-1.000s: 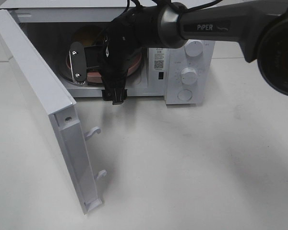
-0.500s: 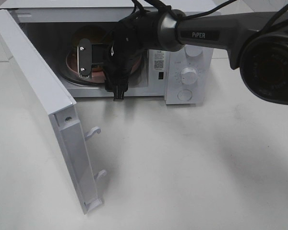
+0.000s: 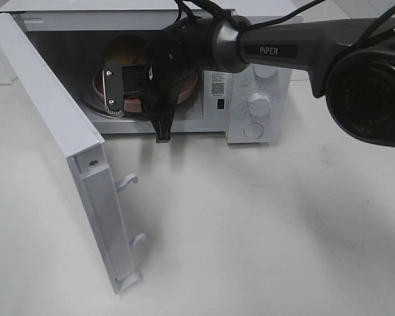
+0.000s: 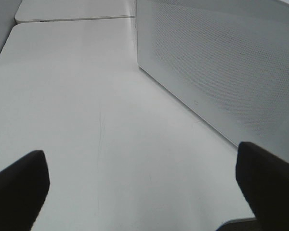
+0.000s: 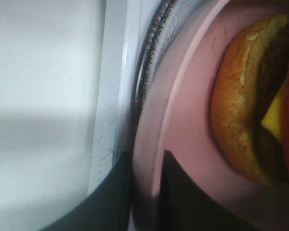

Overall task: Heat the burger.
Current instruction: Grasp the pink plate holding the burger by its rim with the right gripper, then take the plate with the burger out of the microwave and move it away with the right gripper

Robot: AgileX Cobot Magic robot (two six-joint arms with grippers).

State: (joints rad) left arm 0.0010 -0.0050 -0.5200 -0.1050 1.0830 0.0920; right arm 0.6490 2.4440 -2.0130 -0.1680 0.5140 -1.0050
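The burger (image 5: 250,101) sits on the pink plate (image 5: 183,120) inside the microwave (image 3: 250,79), just past my right gripper (image 5: 147,192), whose jaws are pinched on the plate's near rim. My left gripper (image 4: 135,185) hangs wide apart and empty beside the microwave's outer wall. By my reckoning the loading is done or nearly so; I must let go, withdraw, swing the door (image 3: 59,151) shut and start the heating.

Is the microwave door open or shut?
Open. The door swings wide left, showing the burger on its pink plate inside.
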